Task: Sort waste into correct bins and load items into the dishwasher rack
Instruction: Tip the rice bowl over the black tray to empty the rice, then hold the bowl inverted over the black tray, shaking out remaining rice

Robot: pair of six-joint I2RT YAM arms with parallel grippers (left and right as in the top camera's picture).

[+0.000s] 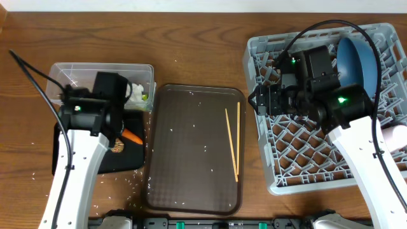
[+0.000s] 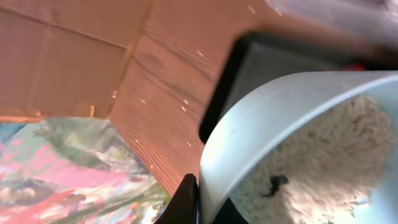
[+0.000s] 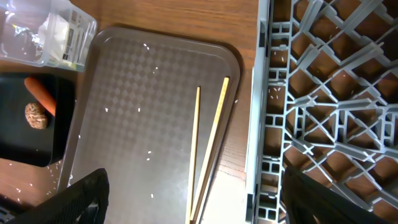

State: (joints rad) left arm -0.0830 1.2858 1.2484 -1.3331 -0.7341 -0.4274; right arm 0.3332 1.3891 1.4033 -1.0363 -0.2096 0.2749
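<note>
Left end effector [image 2: 200, 204] pinches tilted white bowl [image 2: 267, 130]

Chopsticks [image 1: 234, 141] on serving tray [image 1: 184, 159], box [image 1: 76, 73] and shallow tray [image 1: 127, 160] to its left, dishwasher rack [image 1: 299, 183] right.

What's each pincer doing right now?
Left pincer: closed on the white bowl rim.
Right pincer: open, empty.
</note>
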